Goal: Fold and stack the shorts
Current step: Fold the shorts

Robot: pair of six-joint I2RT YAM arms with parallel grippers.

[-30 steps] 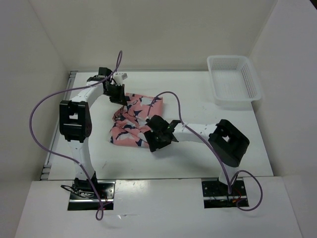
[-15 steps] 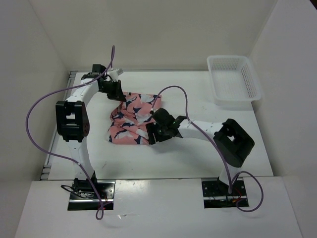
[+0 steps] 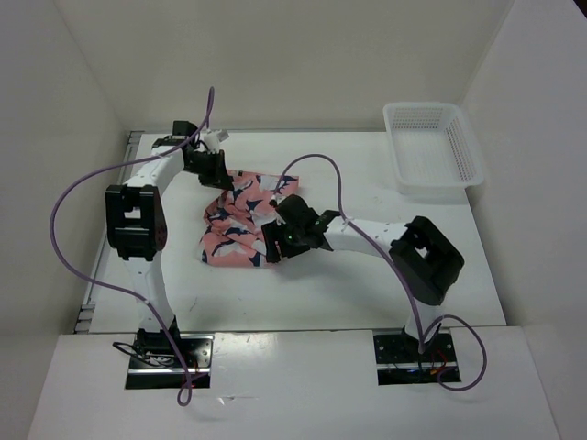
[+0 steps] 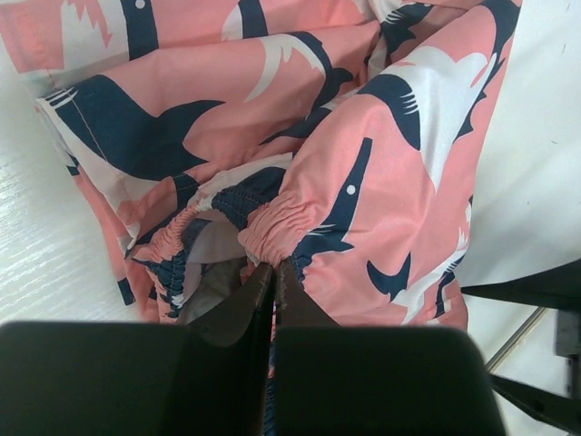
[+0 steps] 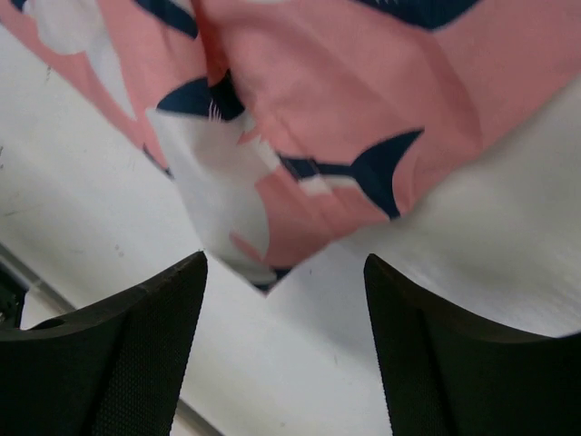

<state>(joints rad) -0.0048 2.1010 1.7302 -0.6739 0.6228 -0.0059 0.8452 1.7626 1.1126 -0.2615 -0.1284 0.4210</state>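
Top view: I read the shorts as a crumpled heap on the white table, left of centre and well apart from the mesh basket at the far right corner. The left pincer sits at the far edge of the heap, touching the fabric. The right pincer sits at the near right edge of the heap, pointing left into it. Whether either pincer is open or closed I cannot tell from this height. Left wrist view: the left pincer is closed, its two fingers pressed together with no gap, and the gathered elastic waistband of the shorts is bunched right at the tips, so I log it as pinching the fabric there. The rest of the garment spreads away from the tips, upward and to both sides in this view, with bare table on the left. Right wrist view: the right pincer stands wide open, the two dark fingers well apart and nothing clamped. The shorts fill the upper part of the view. One pointed corner of the fabric hangs down into the gap, nearer the left finger than the right. I see no contact between that corner and either finger. Bare table shows under and beside the corner.
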